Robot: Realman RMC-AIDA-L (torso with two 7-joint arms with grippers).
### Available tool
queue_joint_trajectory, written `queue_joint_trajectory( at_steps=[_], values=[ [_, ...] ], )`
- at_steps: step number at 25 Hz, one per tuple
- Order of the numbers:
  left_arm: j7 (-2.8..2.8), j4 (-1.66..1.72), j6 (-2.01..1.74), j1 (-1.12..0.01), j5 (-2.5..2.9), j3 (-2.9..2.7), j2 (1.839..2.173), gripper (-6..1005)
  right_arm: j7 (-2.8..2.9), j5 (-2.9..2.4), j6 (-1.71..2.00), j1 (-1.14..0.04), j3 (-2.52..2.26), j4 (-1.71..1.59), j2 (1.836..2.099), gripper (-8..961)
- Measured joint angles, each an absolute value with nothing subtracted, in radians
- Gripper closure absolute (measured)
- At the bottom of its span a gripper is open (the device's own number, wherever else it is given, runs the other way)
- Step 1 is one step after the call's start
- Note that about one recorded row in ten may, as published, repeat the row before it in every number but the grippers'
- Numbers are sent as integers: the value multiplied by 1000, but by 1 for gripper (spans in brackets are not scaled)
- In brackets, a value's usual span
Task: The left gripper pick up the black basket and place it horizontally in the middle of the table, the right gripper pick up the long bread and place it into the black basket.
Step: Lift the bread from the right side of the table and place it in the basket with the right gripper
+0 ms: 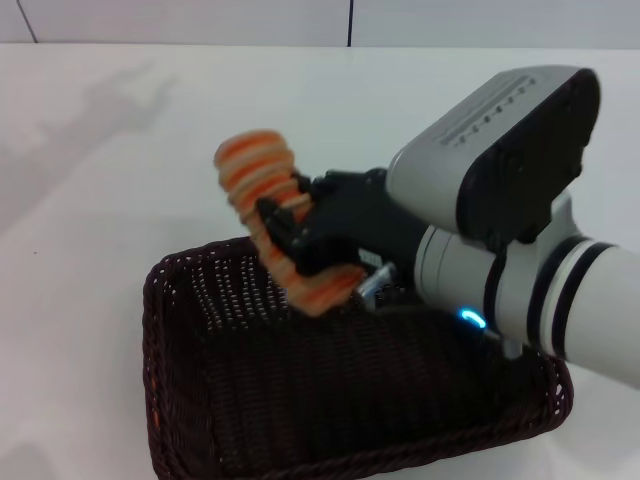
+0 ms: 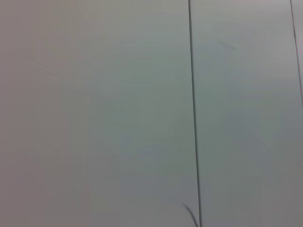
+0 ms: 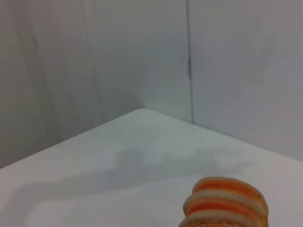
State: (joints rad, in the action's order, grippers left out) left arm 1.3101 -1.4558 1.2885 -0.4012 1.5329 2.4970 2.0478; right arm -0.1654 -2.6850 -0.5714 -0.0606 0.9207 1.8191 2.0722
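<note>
Bread carried over the basket
The right gripper (image 1: 300, 240), jaws clamped on the long bread (image 1: 275, 215), hangs above the black basket (image 1: 200, 400); next, lower and release.

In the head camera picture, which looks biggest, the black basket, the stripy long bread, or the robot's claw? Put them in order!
Largest to smallest, as they look in the head view:
1. The black basket, by far.
2. The long bread.
3. The right claw gripping it.
The bread and claw look close in size, and the claw hides part of the bread, so that order is unsure.
</note>
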Motion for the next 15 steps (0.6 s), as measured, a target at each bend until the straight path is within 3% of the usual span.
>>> queue_joint_trajectory(
  at_steps=[15],
  values=[
    [1309,-1470,1288,-393,1532,2520,2048,591,-222,-2643,-673,-72,877,1817,2070,626]
  ],
)
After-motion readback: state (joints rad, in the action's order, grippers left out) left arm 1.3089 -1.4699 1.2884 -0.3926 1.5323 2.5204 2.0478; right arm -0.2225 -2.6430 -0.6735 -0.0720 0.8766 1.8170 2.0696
